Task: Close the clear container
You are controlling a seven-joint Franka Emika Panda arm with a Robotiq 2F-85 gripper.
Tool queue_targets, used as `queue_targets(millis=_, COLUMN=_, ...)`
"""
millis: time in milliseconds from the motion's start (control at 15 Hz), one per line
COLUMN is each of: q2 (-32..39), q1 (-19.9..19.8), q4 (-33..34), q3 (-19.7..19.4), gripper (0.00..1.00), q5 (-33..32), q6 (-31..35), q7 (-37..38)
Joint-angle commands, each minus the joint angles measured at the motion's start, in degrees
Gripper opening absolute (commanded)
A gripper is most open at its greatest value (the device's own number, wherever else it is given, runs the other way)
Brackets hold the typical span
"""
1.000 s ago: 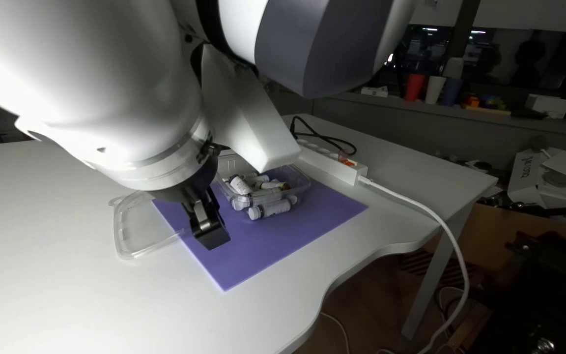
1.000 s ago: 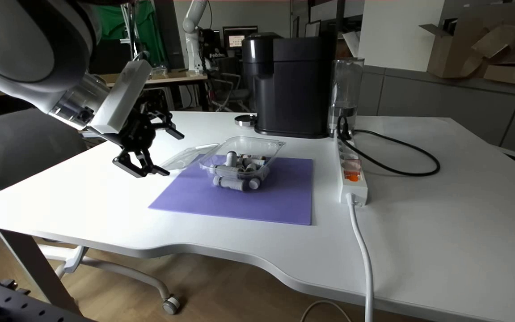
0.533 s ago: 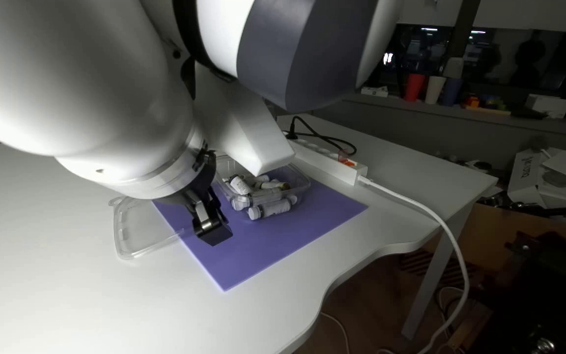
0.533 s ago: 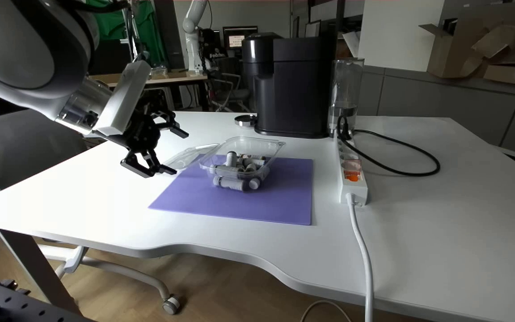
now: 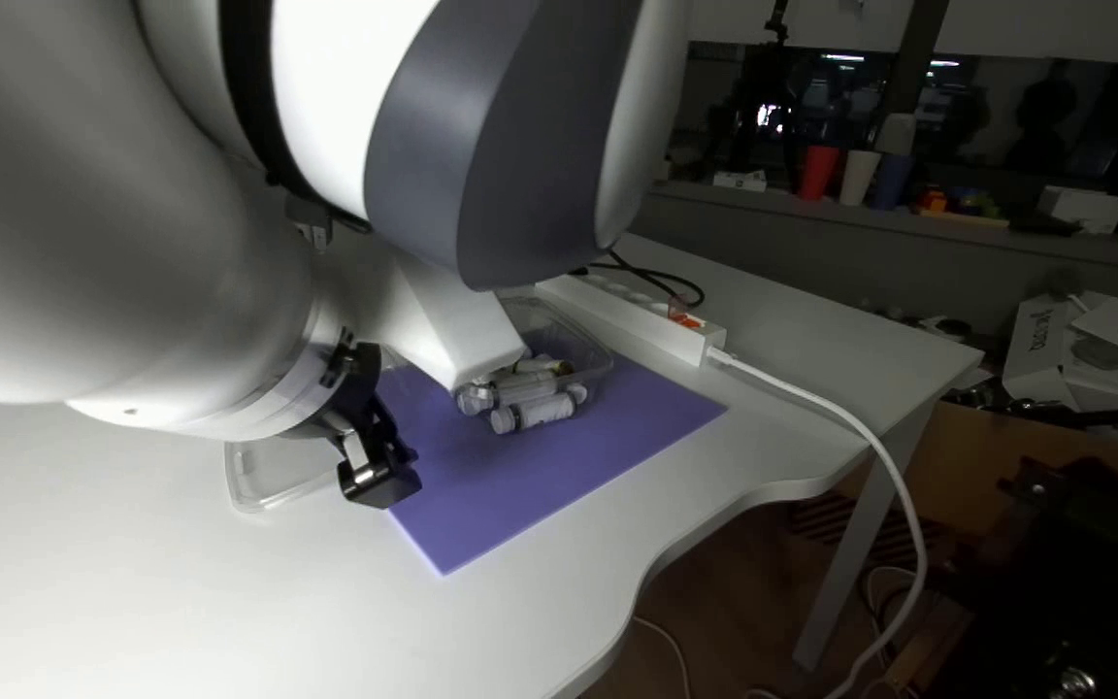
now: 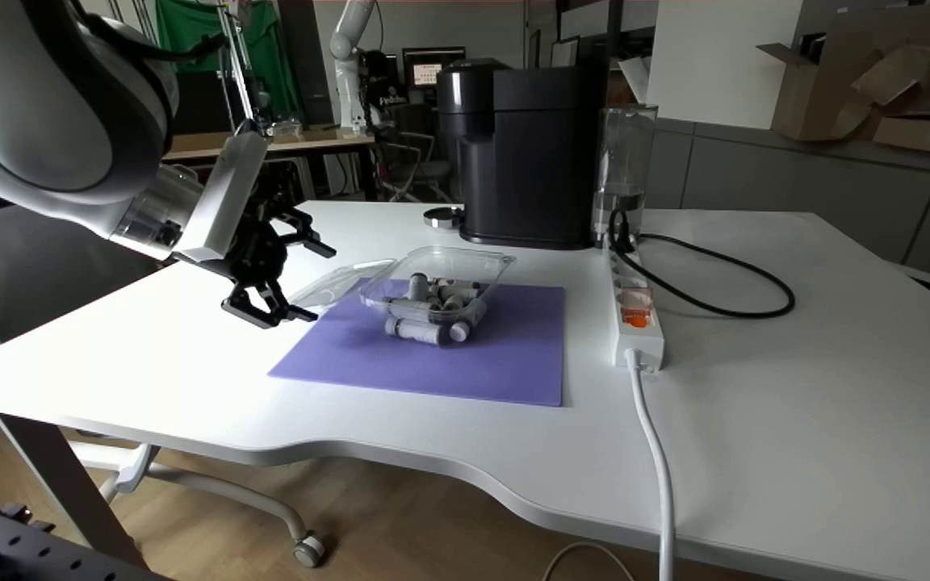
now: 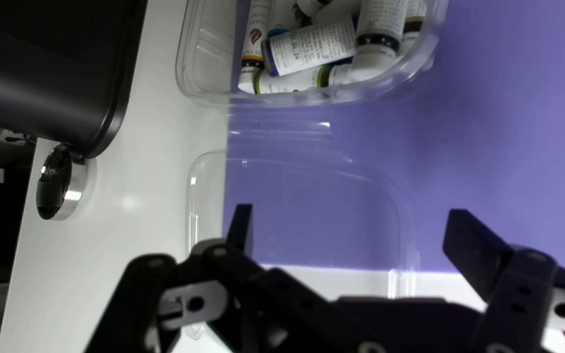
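We find the gripper (image 7: 349, 230) empty, jaws spread, near the open lid (image 7: 312, 211) of the clear container (image 7: 282, 102), which straddles an edge of the purple mat (image 7: 503, 122). We judge thin plastic could slip when pinched; heaped vials (image 7: 312, 46) could block closure.

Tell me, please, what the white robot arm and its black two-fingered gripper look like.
The rounded white robot arm has smooth shells, a curved dark grey panel, a narrow black ring and a white block-shaped wrist piece. A thick black cable shows on it in an exterior view. The black two-fingered gripper has angular, jointed fingers with light grey metallic plates. No lettering is readable.
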Motion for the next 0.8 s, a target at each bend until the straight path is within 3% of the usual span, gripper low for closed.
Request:
queue_targets(millis=0, q2=2.6, q1=0.6, q4=2.85, q3=0.44, gripper=1.0, q5=-1.64, q6=-1.68, q7=4.81)
queue_targets(millis=733, q2=7.35, q1=2.5, q4=7.69, q3=1.12, gripper=1.0, q5=-2.33, q6=-7.89, q7=15.22)
